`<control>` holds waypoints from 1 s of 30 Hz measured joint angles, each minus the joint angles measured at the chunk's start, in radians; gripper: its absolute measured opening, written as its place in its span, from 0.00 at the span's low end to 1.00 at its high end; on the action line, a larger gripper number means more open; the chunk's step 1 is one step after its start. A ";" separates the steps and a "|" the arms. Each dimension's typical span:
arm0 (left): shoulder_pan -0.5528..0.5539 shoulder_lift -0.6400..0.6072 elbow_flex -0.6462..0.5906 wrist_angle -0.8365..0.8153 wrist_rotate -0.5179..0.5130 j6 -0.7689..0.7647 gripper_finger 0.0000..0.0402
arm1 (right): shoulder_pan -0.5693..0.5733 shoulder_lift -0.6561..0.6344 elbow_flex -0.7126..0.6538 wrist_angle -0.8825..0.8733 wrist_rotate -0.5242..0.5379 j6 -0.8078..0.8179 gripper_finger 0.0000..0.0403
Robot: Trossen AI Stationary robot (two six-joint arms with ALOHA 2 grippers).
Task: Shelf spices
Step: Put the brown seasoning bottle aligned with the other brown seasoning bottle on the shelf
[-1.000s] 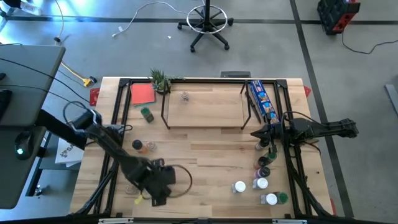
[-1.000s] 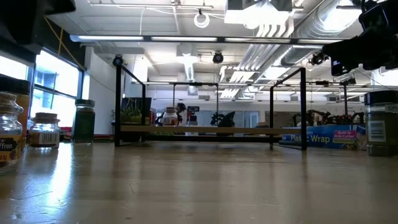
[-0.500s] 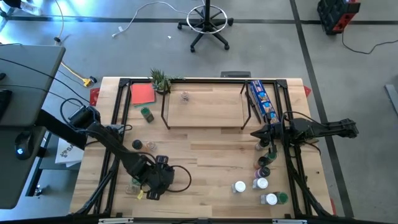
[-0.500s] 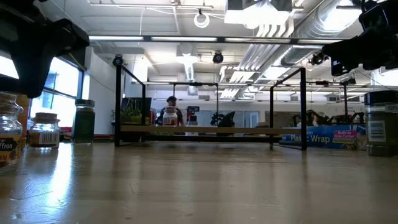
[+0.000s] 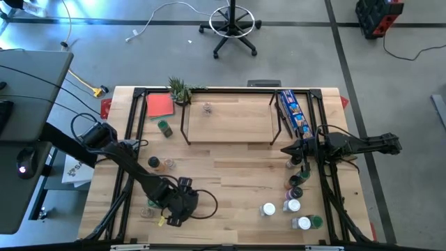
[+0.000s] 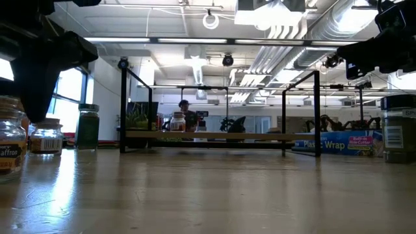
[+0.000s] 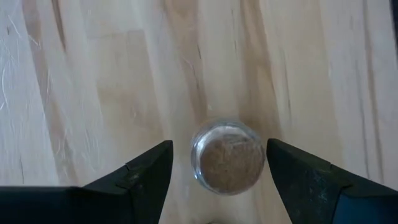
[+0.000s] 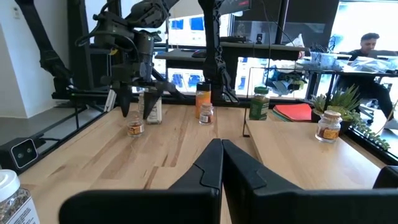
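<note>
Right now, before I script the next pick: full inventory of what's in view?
table: one, light wood, under everything
shelf: one, light wood on black legs, far middle
jar on shelf: one, clear, left part of the board
red square: one, flat, far left
plant: one, green, beside the red square
blue packet: one, long, right of the shelf
green jar: one, near the shelf's left legs
left jars: two, one orange with a black lid, one small and clear
clear-lidded jar: one, near left edge
right jars: about eight, mixed lids, right side
people: two, in the room behind
left gripper: open, fingers either side of the clear-lidded jar
right gripper: shut, waiting by the right jars
</note>
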 joint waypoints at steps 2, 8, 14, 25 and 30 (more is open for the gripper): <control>0.002 0.016 0.000 0.011 0.001 -0.008 0.63 | 0.000 0.000 0.000 0.000 0.000 0.000 0.00; 0.003 0.057 0.000 0.022 0.042 -0.020 0.58 | 0.000 0.000 0.000 0.000 0.000 0.000 0.00; 0.010 0.053 0.001 0.021 0.048 -0.084 0.44 | 0.000 0.000 0.000 0.000 0.000 0.000 0.00; 0.177 0.003 0.188 -0.125 0.073 -0.062 0.43 | 0.000 0.000 0.000 0.000 0.000 0.000 0.00; 0.382 0.007 0.331 -0.184 0.024 -0.104 0.43 | 0.000 0.000 0.000 0.000 0.000 0.000 0.00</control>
